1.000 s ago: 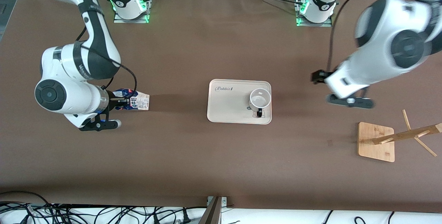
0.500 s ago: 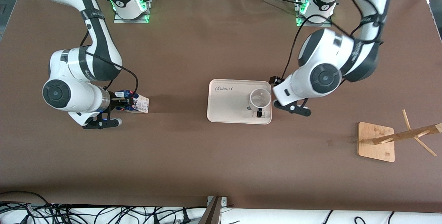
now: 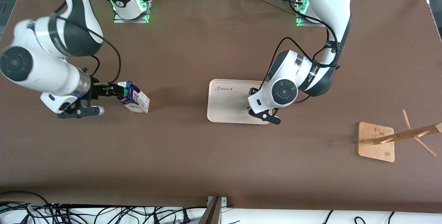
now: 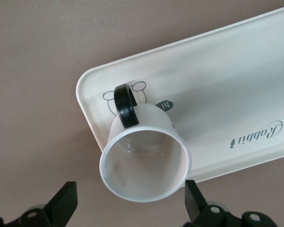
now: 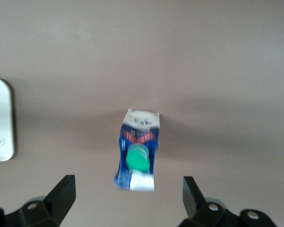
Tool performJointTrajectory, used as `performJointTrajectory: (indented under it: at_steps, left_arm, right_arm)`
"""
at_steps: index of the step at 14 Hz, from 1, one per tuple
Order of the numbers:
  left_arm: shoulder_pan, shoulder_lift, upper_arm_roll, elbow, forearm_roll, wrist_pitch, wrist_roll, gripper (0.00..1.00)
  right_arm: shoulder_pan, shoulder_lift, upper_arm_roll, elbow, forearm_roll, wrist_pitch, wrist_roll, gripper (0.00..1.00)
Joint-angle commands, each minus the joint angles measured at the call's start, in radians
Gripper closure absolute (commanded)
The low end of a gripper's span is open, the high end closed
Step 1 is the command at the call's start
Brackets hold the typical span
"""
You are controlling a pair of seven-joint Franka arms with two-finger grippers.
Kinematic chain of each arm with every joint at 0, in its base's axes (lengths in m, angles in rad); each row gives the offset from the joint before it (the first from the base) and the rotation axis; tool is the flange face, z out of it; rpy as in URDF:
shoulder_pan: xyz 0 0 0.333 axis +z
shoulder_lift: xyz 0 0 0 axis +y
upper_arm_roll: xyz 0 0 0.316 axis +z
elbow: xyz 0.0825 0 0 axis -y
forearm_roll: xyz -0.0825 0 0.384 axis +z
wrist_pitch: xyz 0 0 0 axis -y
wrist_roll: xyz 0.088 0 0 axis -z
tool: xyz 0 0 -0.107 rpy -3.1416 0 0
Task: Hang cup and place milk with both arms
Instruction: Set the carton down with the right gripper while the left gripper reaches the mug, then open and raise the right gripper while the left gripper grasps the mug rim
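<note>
Brown table [image 3: 193, 155]. White tray [image 3: 224, 103] holds cup [image 4: 144, 163], upright; left gripper [image 4: 128, 208] above it, jaws spread. Milk [image 3: 134, 100] on table toward right arm's end; right gripper [image 5: 128, 203] above, jaws spread, empty.

Even, diffuse overhead light covers the brown worktop [image 3: 193, 155], with soft, faint shadows beside the tray [image 3: 224, 110] and milk [image 3: 135, 101]. The right arm [image 3: 38, 65] is motion-blurred. In the right wrist view the milk past the fingers [image 5: 61, 196] looks smeared; the cup [image 4: 144, 158] in the left wrist view is sharp.
</note>
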Motion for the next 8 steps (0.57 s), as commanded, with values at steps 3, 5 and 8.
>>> performJointTrajectory:
  at_steps: [3,5,8]
  left_arm:
    - [-0.042,0.017,0.013,0.031,-0.017,0.025,0.021,0.00]
    - [-0.084,0.022,0.013,0.022,-0.017,0.052,0.015,0.00]
    - [-0.108,0.033,0.013,0.007,-0.017,0.052,0.004,0.00]
  right_arm:
    - [0.001,-0.056,-0.001,0.026,0.011,-0.067,-0.007,0.00]
    - [0.001,-0.099,-0.001,0.028,0.004,-0.099,-0.005,0.00]
    - [-0.001,-0.163,-0.003,0.020,-0.016,-0.151,-0.007,0.00]
